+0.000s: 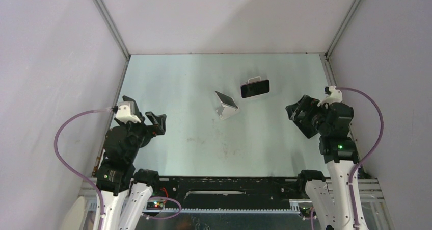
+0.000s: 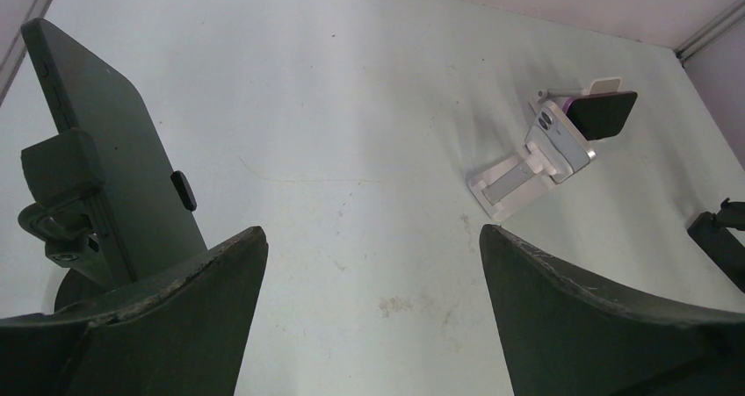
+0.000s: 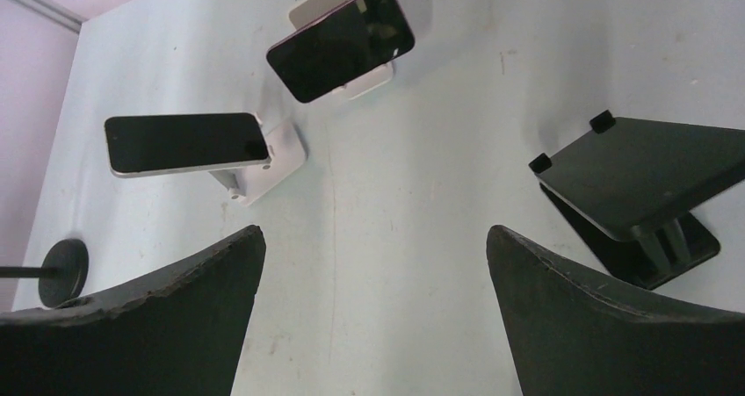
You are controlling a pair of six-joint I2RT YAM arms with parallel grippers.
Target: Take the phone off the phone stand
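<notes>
1. Status: not started, by my reading. Both phones sit on their stands, so the whole removal is left to do.
2. Two candidates stand on the worktop (image 1: 168, 87), both toward the far edge and a little right of mid-width.
   - The purple-rimmed phone (image 1: 254, 88) rests landscape on a white stand (image 1: 254, 79) and is the one closer to the far edge.
   - The pale-blue phone (image 1: 225, 101) rests landscape on a second white stand (image 1: 229, 112), just beside the first on its left, nearer side. The two do not touch.
3. The task names one phone only. Which of the two is meant cannot be told from these views.
4. Left gripper (image 2: 371, 238): fingers spread wide, nothing between them. It is by the left edge toward the near-left corner, well apart from both phones.
5. Right gripper (image 3: 376, 234): spread wide and empty, near the right edge. It is closer to the purple-rimmed phone but clear of it.
6. Also present:
   - An empty black stand (image 3: 632, 185) close to the right gripper.
   - A dark slab (image 2: 97, 168) on a clamp by the left gripper. Plate or device, I cannot tell.
7. Remaining: approach, close on the phone's edges, lift it clear of its cradle, set it down.
</notes>
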